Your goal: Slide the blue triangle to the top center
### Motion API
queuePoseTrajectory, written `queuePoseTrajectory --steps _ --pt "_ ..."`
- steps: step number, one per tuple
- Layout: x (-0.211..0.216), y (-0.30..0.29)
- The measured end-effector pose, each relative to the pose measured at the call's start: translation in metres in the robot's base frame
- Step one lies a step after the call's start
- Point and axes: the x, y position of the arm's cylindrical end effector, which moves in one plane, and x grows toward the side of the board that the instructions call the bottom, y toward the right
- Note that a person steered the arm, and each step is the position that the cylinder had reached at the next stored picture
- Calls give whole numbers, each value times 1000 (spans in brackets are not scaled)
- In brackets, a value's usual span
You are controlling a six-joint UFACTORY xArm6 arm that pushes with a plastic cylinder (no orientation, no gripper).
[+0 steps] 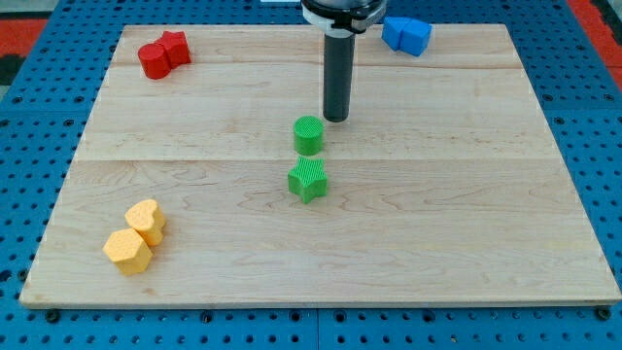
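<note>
Two blue blocks touch each other at the board's top right: one on the left [396,31] and one on the right [416,38]. I cannot tell which of them is the triangle. My tip [336,119] rests on the board near the top centre, left of and below the blue pair and well apart from it. It stands just up and to the right of a green cylinder [308,135], close to it but not clearly touching.
A green star [308,180] lies just below the green cylinder. Two red blocks [162,54] sit together at the top left. A yellow heart [147,220] and a yellow hexagon [128,251] sit together at the bottom left. The wooden board [466,194] lies on blue pegboard.
</note>
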Motion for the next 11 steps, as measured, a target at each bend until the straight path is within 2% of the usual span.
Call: queuePoseTrajectory --steps 2,3,4,5,6,7,8,9,10,11 --pt "-17 89" --pt "-91 162" --pt "-155 165" --pt "-176 165" --pt "-149 74" --pt "-102 15" --pt "-130 16" --pt "-154 43" --pt "-166 76" --pt "-176 77"
